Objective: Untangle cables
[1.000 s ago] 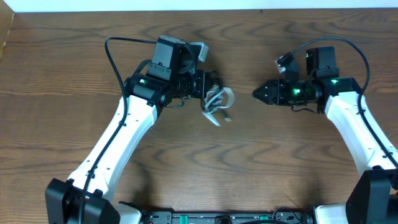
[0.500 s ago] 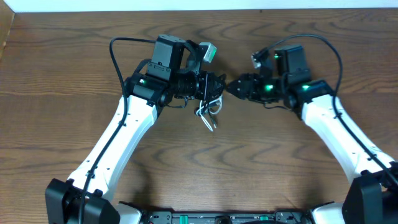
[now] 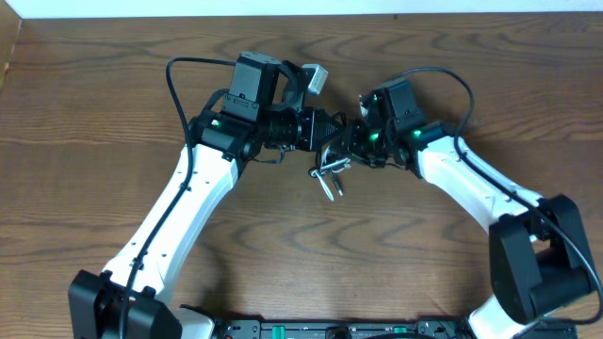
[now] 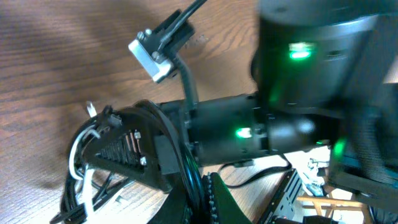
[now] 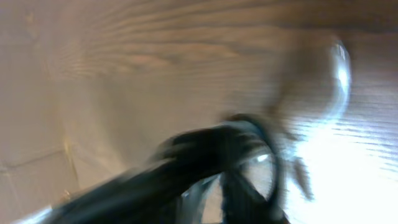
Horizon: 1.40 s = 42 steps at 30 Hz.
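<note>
The cables (image 3: pixel 328 175), a black and a white cord coiled together, hang just above the table between both arms. My left gripper (image 3: pixel 326 143) is shut on the bundle; in the left wrist view its jaws (image 4: pixel 198 198) pinch a black cord loop (image 4: pixel 186 163). My right gripper (image 3: pixel 345 141) has its tips right against the same bundle, facing the left gripper. In the left wrist view its finger (image 4: pixel 127 152) sits beside the white and black strands (image 4: pixel 76 163). The right wrist view is blurred; a dark loop (image 5: pixel 249 134) fills it.
The wooden table (image 3: pixel 405 254) lies under both arms. Thick black robot wires (image 3: pixel 171 80) arc over the left arm and the right arm (image 3: pixel 452 80). A white connector block (image 4: pixel 152 53) on the right arm shows in the left wrist view.
My right arm has swung left across the table until its tips meet the bundle. My left gripper has kept hold of the cables, which now hang more compactly.
</note>
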{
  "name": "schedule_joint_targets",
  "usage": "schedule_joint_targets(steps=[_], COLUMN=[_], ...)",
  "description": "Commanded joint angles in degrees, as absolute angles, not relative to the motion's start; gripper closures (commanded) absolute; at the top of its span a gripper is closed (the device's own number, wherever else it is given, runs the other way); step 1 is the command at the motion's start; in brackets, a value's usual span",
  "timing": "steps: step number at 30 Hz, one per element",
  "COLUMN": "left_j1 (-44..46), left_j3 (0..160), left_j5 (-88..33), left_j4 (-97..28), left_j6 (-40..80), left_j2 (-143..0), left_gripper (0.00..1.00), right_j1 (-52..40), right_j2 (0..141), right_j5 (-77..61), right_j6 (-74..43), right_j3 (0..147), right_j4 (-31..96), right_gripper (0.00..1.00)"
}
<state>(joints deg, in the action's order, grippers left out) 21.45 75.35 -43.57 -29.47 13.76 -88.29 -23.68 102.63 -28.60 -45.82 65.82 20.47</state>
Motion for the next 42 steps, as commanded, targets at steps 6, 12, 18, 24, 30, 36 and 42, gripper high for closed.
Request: schedule_joint_targets(steps=[6, 12, 18, 24, 30, 36, 42], left_j1=[14.2, 6.1, 1.3, 1.0, 1.1, 1.8, 6.8], left_j3=[75.9, 75.9, 75.9, 75.9, 75.9, 75.9, 75.9], left_j5=[-44.7, -39.4, -32.4, -17.1, -12.6, -29.5, -44.9], left_j4=[-29.4, -34.0, -41.7, -46.7, -47.8, -47.3, -45.7], left_j6=[14.0, 14.0, 10.9, 10.5, 11.5, 8.1, 1.9], left_j2=[-86.7, -86.7, -86.8, -86.8, -86.8, -86.8, -86.8], left_gripper=[0.92, 0.92, 0.92, 0.93, 0.93, 0.93, 0.74], right_j1=[-17.2, -8.4, 0.0, 7.5, 14.2, 10.9, 6.0], right_j2=[104.6, 104.6, 104.6, 103.7, 97.9, 89.3, 81.3], right_j5=[-18.8, -17.5, -18.6, -24.3, -40.2, -61.5, -70.6], right_j6=[-36.9, -27.6, -21.3, -18.7, -11.5, -4.1, -11.4], right_j3=[65.9, 65.9, 65.9, 65.9, 65.9, 65.9, 65.9], right_j4=[32.0, 38.5, 41.6, 42.7, 43.1, 43.5, 35.2], right_gripper=[0.99, 0.99, 0.99, 0.99, 0.99, 0.99, 0.99])
